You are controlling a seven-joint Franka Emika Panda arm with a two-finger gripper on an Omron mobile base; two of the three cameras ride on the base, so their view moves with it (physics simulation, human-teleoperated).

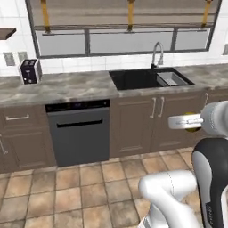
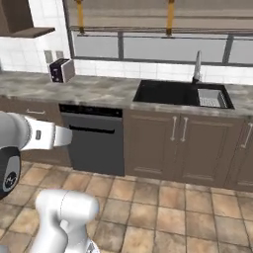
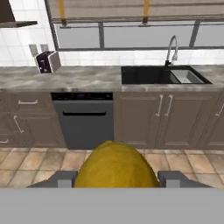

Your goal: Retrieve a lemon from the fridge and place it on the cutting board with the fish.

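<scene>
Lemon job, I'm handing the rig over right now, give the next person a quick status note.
Gripper: shut on the lemon, which sits between the fingers.
Lemon also shows as a yellow patch by the hand in the left base view.
Ahead: counter, sink, dishwasher, toaster.
Done: lemon in hand.
Left: find the cutting board with the fish and set the lemon on it.

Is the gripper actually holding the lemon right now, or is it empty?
Holding it. In the hand view the lemon sits between the two finger tips of the gripper; the left base view shows yellow at the hand.
</scene>
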